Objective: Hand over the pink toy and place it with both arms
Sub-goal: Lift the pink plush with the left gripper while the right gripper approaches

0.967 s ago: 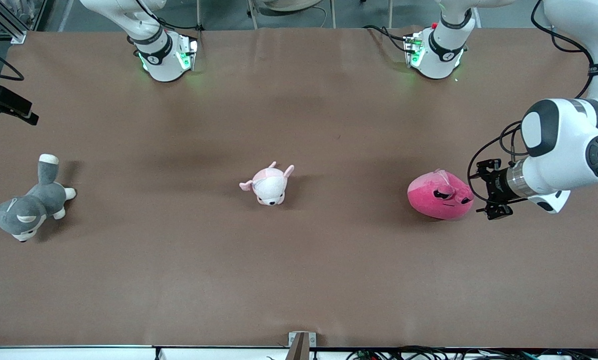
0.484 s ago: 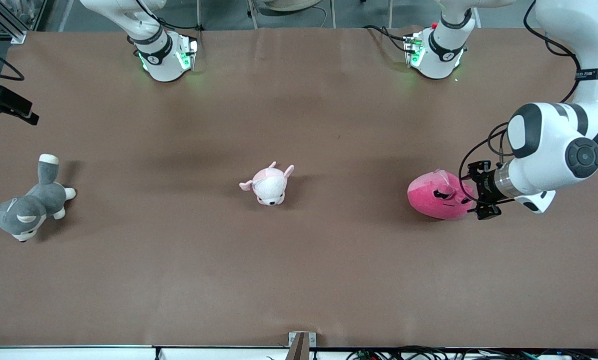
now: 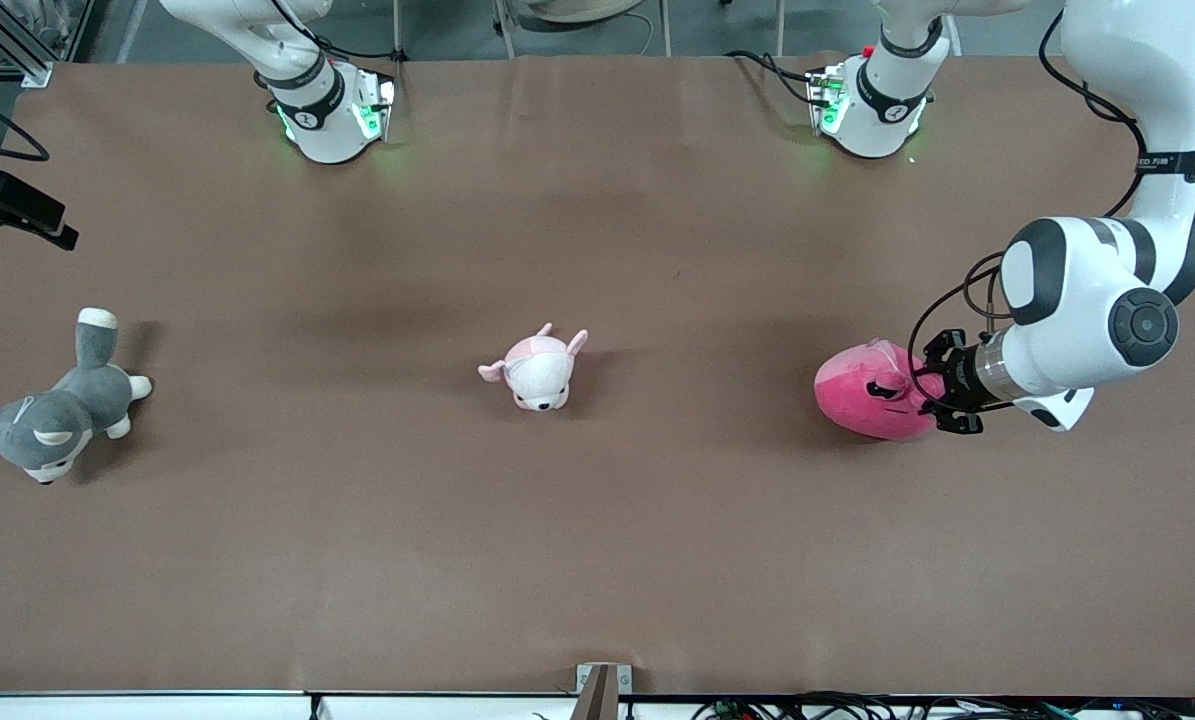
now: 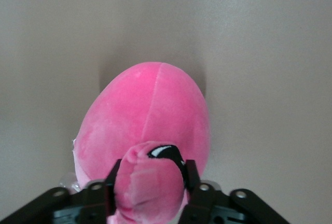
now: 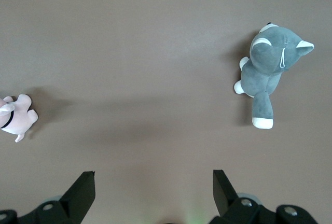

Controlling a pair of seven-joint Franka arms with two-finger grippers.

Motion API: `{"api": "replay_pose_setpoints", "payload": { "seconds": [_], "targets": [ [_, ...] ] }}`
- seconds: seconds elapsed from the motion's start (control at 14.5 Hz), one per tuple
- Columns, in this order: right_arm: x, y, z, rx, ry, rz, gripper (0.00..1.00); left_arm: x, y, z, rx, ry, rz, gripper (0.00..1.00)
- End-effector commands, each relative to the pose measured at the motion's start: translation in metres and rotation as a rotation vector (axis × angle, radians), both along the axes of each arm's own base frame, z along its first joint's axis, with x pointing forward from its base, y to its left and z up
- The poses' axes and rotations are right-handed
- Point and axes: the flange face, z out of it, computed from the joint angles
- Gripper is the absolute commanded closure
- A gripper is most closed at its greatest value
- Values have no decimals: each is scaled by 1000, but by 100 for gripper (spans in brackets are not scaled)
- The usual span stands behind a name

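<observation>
Brown table (image 3: 597, 560) | hot-pink rounded plush toy (image 3: 869, 397) lies on it, end between left gripper (image 3: 932, 395) fingers (image 4: 110, 190), clamped on its snout | right gripper (image 5: 154, 189) waits above, spread, empty | lift, handover, placing all remain.

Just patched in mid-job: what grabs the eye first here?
The pink toy at the left arm's end of the table, with the left hand closed on a fold of its plush. The right hand hangs open over bare table, waiting. A pale eared plush sits mid-table.
</observation>
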Motion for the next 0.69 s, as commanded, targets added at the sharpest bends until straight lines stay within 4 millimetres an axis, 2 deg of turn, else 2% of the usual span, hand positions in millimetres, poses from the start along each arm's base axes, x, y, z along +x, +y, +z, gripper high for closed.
{"api": "replay_pose_setpoints", "payload": {
  "seconds": [0.0, 0.21, 0.35, 0.41, 0.62],
  "targets": [
    [-11, 1, 2, 18, -6, 5, 0, -1, 0, 4, -8, -7, 18, 100],
    [-11, 1, 1, 18, -3, 5, 0, 1, -6, 17, -9, -17, 40, 100],
    [-11, 2, 2, 18, -3, 6, 0, 6, -25, 35, -19, -30, 47, 100],
    [-11, 1, 3, 18, -6, 5, 0, 10, -36, 48, -24, -31, 50, 100],
    [-10, 0, 9, 14, -18, 6, 0, 17, -86, 97, -54, -36, 46, 100]
  ]
}}
